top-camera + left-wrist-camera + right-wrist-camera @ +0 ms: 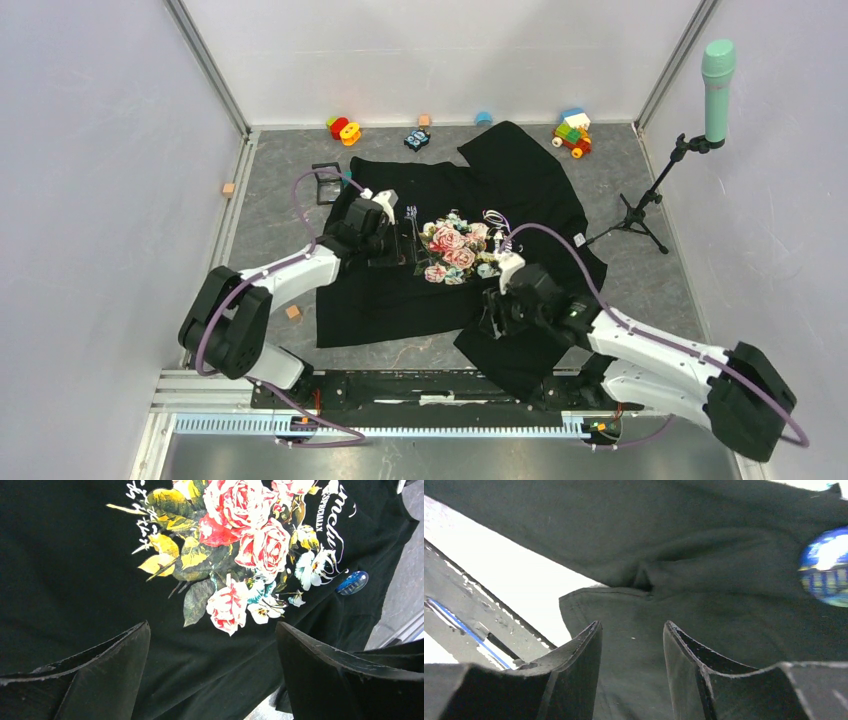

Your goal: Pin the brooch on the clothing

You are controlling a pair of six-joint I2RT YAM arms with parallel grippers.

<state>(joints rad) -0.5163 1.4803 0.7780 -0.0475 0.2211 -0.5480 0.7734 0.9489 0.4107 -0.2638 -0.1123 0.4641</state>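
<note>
Brooch (352, 582): small blue disc, blue face showing, lying on the black T-shirt (65, 570). In the left wrist view it sits at the right of the frame, mid-height, just beside the lower right fringe of the rose print (245, 545) and below the tail of the pale lettering (334, 527). It touches the cloth; whether the pin passes through the fabric cannot be told. In the right wrist view the disc shows blurred at the far right edge, on the same cloth. Right claw (631, 647): fingers partly spread with a narrow gap, nothing between them but shirt beneath. The brooch lies up and to the right of the fingertips, apart from them and outside the gap. Left claw (212, 675): spread wide, holding nothing, at the bottom of its frame over the shirt, with the brooch to its upper right, well apart. Top view: shirt flat on the grey table (270, 200), left claw at the print's left edge, right claw below the print's right; disc hidden by the right arm. Judgement: placing looks done or nearly so, fastening unconfirmed. The next move calls for either a light press on the disc or a straight lift clear, without dragging the loose cloth.
</note>
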